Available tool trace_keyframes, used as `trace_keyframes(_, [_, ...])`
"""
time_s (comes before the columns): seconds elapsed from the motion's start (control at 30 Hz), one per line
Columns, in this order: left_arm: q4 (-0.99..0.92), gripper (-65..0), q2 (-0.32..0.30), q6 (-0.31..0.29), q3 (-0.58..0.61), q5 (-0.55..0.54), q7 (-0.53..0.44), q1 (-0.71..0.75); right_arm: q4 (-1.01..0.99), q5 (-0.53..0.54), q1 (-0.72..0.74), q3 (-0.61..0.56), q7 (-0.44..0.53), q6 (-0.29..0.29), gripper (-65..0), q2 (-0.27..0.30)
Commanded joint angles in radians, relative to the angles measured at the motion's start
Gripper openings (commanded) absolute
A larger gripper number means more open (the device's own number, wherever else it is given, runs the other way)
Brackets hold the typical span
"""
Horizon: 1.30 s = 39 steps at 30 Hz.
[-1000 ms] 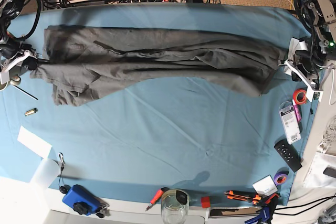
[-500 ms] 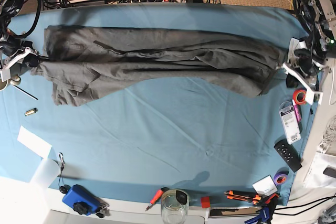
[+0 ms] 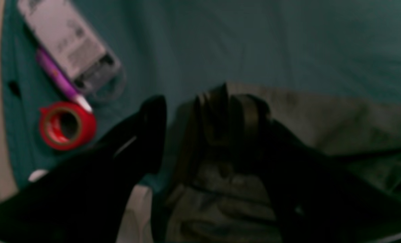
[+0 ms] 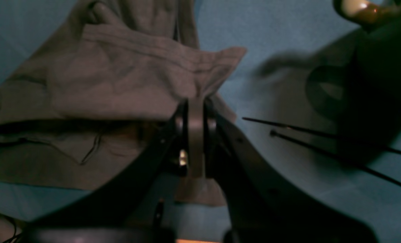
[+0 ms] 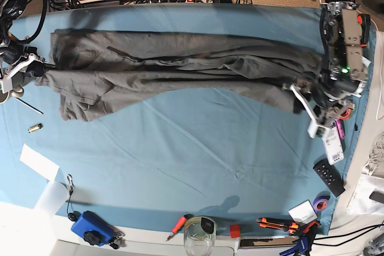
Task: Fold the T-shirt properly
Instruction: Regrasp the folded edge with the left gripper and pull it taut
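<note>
The dark grey T-shirt (image 5: 180, 64) lies wrinkled and stretched sideways across the far half of the teal table cloth (image 5: 192, 148). My right gripper (image 5: 37, 67) is at the shirt's left end. In the right wrist view it (image 4: 195, 104) is shut, pinching a fold of the shirt (image 4: 119, 84). My left gripper (image 5: 303, 97) is over the shirt's right end. In the blurred left wrist view its jaws (image 3: 200, 108) stand apart, with bunched shirt cloth (image 3: 338, 118) lying against one finger (image 3: 251, 114).
A red tape roll (image 3: 67, 125), a packaged item (image 3: 72, 50) and a purple pen (image 3: 57, 76) lie by the right edge. A remote (image 5: 329, 177), hand tools (image 5: 282, 225), a glass jar (image 5: 199, 235) and a blue device (image 5: 93, 227) line the front. Thin black rods (image 4: 321, 141) lie by the right gripper.
My left arm has swung in from the table's right edge, toward the middle and front. The shirt's right end lies much as before. The right arm has hardly moved.
</note>
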Motion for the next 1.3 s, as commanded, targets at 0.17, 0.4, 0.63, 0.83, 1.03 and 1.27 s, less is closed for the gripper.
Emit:
trace_keyframes(0.17, [-0.04, -34.8, -0.011, 0.003, 0.029, 0.005, 0.012, -0.02, 0.016, 0.008, 0.008, 0.007, 0.015, 0.003, -65.0, 0.028])
trace_keyframes(0.4, [-0.103, -34.8, -0.011, -0.006, 0.029, -0.05, 0.045, -0.078, 0.016, 0.008, 0.008, 0.007, 0.019, 0.003, -65.0, 0.028])
trace_keyframes(0.63, [-0.11, -35.0, -0.011, -0.008, 0.029, -0.07, 0.064, -0.096, 0.016, 0.009, 0.008, 0.007, 0.019, 0.003, -65.0, 0.028])
trace_keyframes(0.83, [-0.116, -35.0, -0.002, -0.035, 0.03, -0.136, 0.085, -0.079, 0.016, 0.008, 0.008, 0.007, 0.019, 0.003, -65.0, 0.028])
trace_keyframes(1.03, [-0.116, -45.7, 0.011, -0.034, 0.031, -0.135, 0.087, -0.068, 0.016, 0.008, 0.008, 0.007, 0.019, 0.003, -65.0, 0.028])
trace_keyframes(1.27, [-0.116, -65.0, 0.01, -0.033, 0.031, -0.068, 0.084, -0.068, 0.016, 0.009, 0.009, 0.007, 0.023, 0.003, -65.0, 0.028])
